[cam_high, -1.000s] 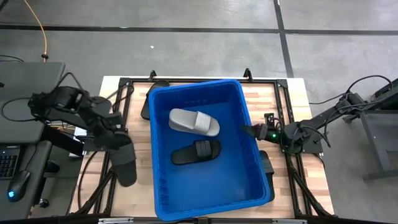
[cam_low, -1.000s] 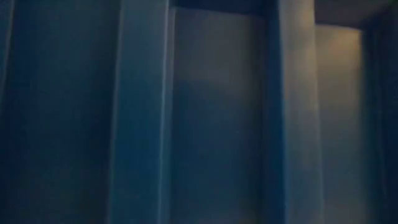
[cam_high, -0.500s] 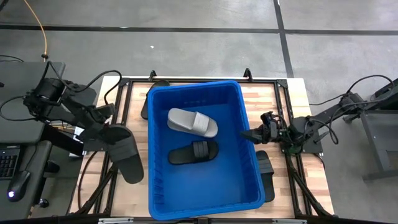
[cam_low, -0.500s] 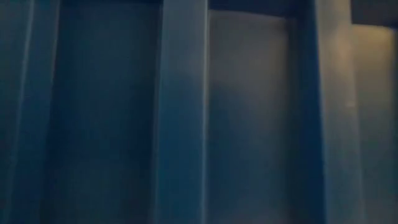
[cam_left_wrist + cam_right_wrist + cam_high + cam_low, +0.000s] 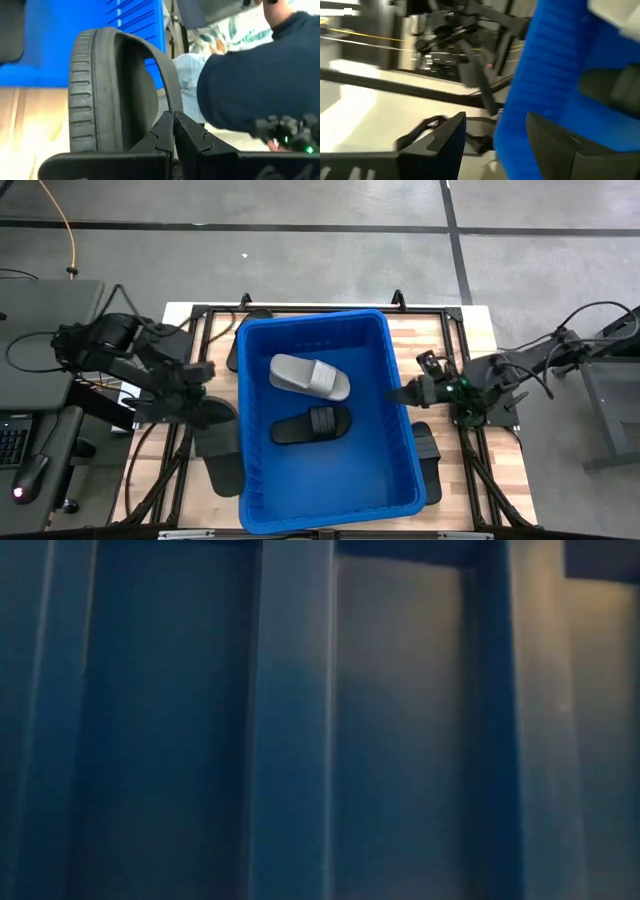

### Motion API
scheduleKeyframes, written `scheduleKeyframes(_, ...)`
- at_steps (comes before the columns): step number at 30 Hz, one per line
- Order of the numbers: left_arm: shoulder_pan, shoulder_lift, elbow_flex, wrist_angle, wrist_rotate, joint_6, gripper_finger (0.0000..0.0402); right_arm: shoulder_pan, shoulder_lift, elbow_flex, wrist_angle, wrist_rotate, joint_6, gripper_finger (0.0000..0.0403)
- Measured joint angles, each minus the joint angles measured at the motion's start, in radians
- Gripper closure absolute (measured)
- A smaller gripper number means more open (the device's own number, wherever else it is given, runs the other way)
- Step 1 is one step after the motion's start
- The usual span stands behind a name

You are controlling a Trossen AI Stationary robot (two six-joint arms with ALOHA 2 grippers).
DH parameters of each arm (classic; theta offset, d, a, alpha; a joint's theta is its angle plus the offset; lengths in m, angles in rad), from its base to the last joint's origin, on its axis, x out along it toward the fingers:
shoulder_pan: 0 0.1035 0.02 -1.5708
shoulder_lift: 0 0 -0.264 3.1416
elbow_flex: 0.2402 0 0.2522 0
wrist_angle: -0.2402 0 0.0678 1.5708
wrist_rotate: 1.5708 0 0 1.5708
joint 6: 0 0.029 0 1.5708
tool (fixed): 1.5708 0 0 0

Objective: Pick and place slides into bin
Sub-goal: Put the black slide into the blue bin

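Note:
The blue bin (image 5: 400, 460) stands mid-table, and its wall (image 5: 290, 720) fills the low view. In it lie a grey slide (image 5: 310, 377) and a black slide (image 5: 312, 425), both flat on its floor. My left gripper (image 5: 203, 395) is shut on another black slide (image 5: 218, 448), which hangs beside the bin's left wall. My right gripper (image 5: 405, 393) is at the bin's right rim, with nothing between its fingers. My left gripper pinches the black slide's strap (image 5: 169, 107) between its two fingers, at the strap's edge near where it runs down to the sole. The ribbed sole (image 5: 80, 90) stands on edge beyond the fingers. The slide hangs slanting below the gripper, clear of the table. My right gripper is half open above the bin's right rim (image 5: 398, 392), about midway along it, and holds nothing. It comes in nearly level from the table's right side, across the rim.
One black slide (image 5: 428, 445) lies on the table right of the bin, and another (image 5: 233, 352) lies at its far left corner. Black frame rails (image 5: 455, 340) run around the wooden tabletop. A person's dark blue sleeve (image 5: 250, 85) shows beyond the table.
My left gripper has carried the black slide up and toward the bin's left wall, rolling as it went. My right gripper has risen at the right rim. The bin's near end has shifted toward the table's left, uncovering more of the black slide on its right.

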Motion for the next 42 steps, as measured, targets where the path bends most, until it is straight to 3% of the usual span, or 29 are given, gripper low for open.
scheduleKeyframes(5,0.000,0.076,0.000,0.072,0.006,0.076,0.0401,-0.076,0.147,0.170,-0.146,-0.102,-0.050,0.0206)
scheduleKeyframes(15,0.000,0.141,0.000,0.195,0.042,0.111,0.0401,-0.165,0.415,0.384,-0.147,-0.384,-0.195,0.0180)
scheduleKeyframes(21,0.000,0.164,0.001,0.298,0.056,0.110,0.0401,-0.213,0.534,0.450,-0.120,-0.479,-0.214,0.0144)
scheduleKeyframes(27,0.000,0.183,-0.001,0.319,0.043,0.107,0.0401,-0.231,0.656,0.554,-0.078,-0.542,-0.257,0.0127)
scheduleKeyframes(35,0.000,0.236,0.000,0.374,0.116,0.107,0.0401,-0.271,0.786,0.704,-0.126,-0.586,-0.313,0.0127)
scheduleKeyframes(42,0.000,0.256,0.000,0.382,0.131,0.133,0.0401,-0.288,0.838,0.782,-0.142,-0.642,-0.336,0.0130)
